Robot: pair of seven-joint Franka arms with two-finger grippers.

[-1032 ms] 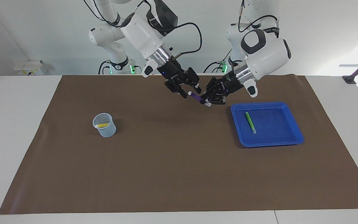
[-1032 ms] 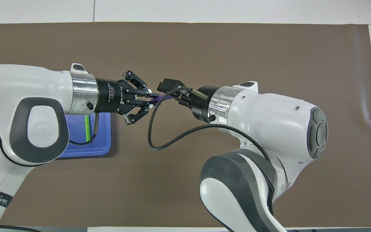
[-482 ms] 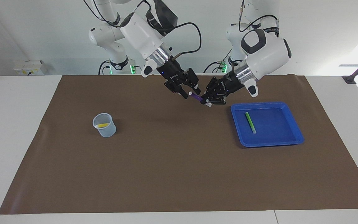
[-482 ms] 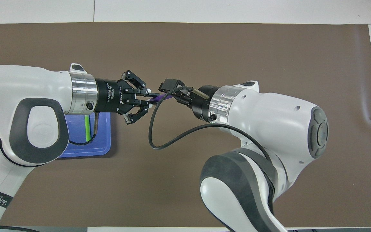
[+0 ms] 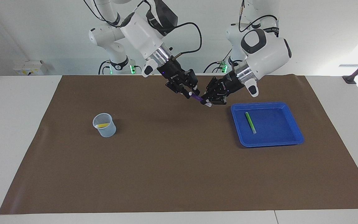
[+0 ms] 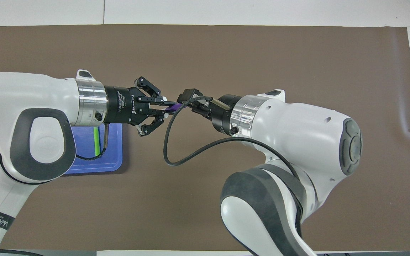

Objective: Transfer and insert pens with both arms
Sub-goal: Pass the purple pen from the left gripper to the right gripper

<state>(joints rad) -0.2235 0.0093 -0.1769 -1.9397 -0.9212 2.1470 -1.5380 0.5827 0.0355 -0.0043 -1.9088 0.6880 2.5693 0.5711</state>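
My left gripper [image 5: 206, 101] is shut on the lower part of the purple pen [image 5: 197, 98] and holds it tilted in the air over the brown mat, beside the blue tray [image 5: 278, 141]. My right gripper [image 5: 190, 92] is open, its jaws on either side of the pen's pale upper end. In the overhead view the left gripper [image 6: 166, 109] and right gripper [image 6: 182, 103] meet at the purple pen [image 6: 173, 107]. The green pen [image 5: 250, 122] lies in the tray. The yellow pen [image 5: 102, 125] lies in the clear cup [image 5: 105, 132].
A brown mat [image 5: 179, 171] covers the table. My two white arms have green-lit bases [image 5: 117, 62] at the robots' edge. In the overhead view my left arm covers most of the tray [image 6: 116, 167], and the cup is hidden.
My right gripper has stayed in place and its jaws have narrowed around the pen's pale end. My left gripper keeps holding the pen almost still.
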